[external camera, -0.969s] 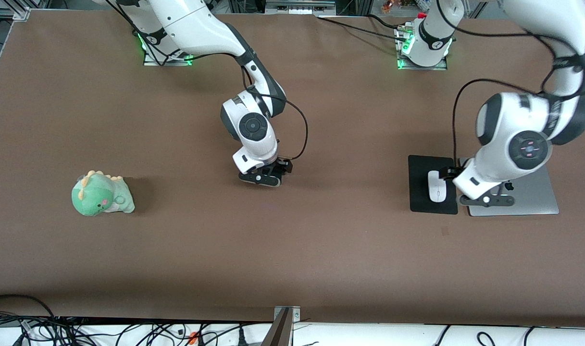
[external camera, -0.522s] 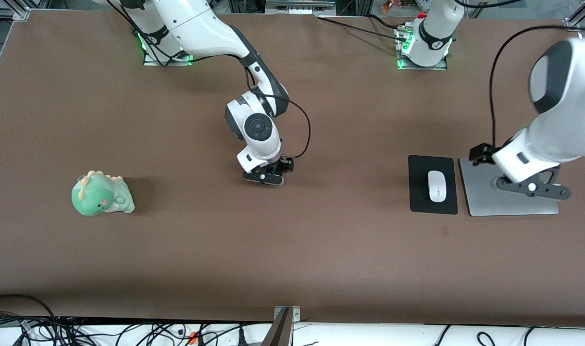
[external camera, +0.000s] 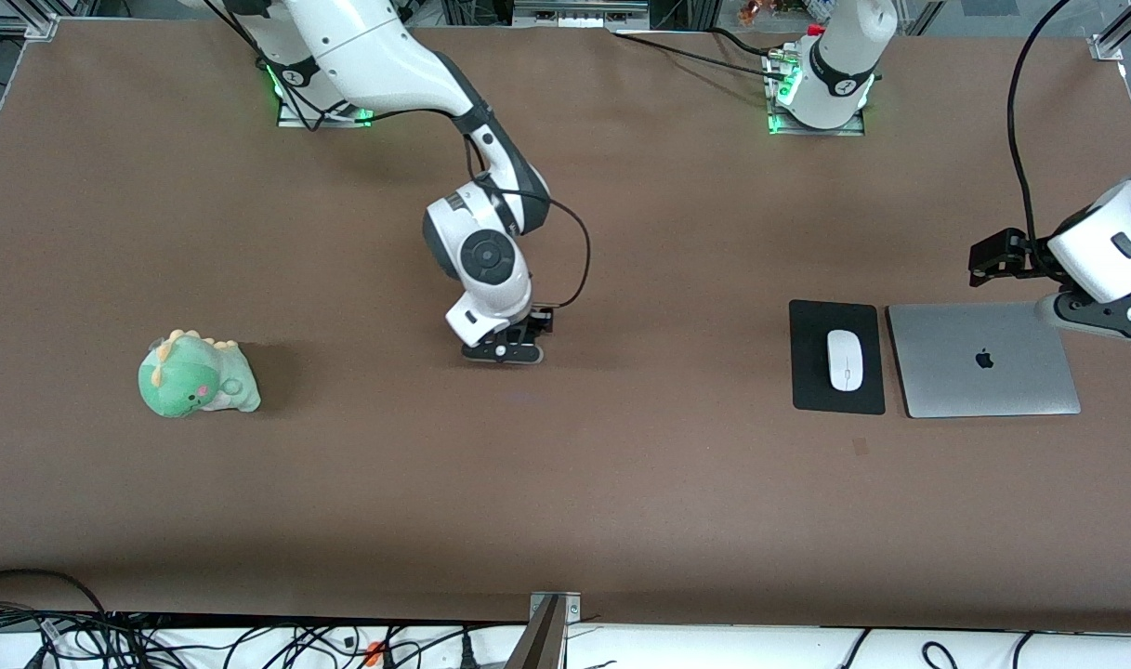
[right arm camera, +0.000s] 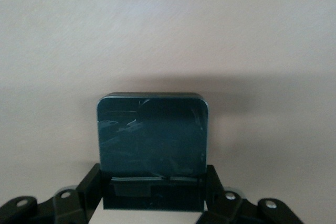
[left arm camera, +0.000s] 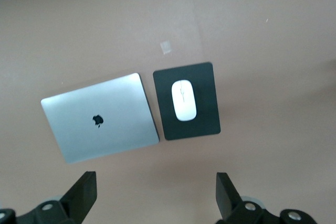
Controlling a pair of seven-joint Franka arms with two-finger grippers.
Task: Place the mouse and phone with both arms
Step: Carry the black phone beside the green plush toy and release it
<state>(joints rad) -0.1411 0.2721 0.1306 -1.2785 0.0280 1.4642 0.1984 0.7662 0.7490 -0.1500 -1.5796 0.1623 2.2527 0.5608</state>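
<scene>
The white mouse [external camera: 844, 360] lies on the black mouse pad [external camera: 811, 372], and shows in the left wrist view [left arm camera: 184, 99] too. My left gripper [external camera: 1097, 316] is open and empty, up in the air over the table beside the laptop's corner, at the left arm's end. My right gripper [external camera: 505, 351] is low over the middle of the table. It is shut on the black phone [right arm camera: 152, 132], which sticks out from between its fingers [right arm camera: 88, 184]. In the front view the phone is hidden under the gripper.
A closed silver laptop [external camera: 983, 358] lies beside the mouse pad toward the left arm's end; it also shows in the left wrist view [left arm camera: 100, 116]. A green plush dinosaur [external camera: 196, 375] sits toward the right arm's end.
My left arm has pulled up and away from over the mouse pad and laptop toward its own end of the table. My right gripper shifted slightly, and has now closed on the phone.
</scene>
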